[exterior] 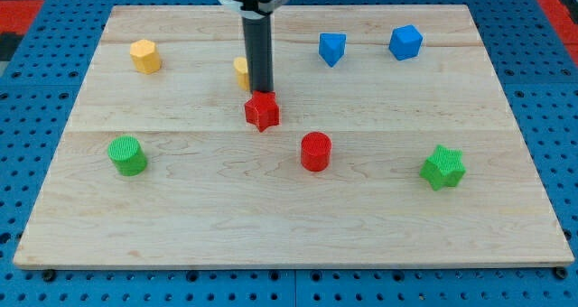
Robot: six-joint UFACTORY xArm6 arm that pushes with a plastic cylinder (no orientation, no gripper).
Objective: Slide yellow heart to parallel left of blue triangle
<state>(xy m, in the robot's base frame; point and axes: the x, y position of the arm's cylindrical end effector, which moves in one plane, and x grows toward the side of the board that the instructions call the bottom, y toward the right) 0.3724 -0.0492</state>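
The rod's tip (pixel 261 91), which has no fingers to open or close, sits just right of the half-hidden yellow heart (pixel 241 71), with the blue triangle (pixel 331 48) farther right on the tabletop (pixel 181 208).

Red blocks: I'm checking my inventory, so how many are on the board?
2: a red star just below my tip, and a red cylinder lower right of it. None seems hidden.
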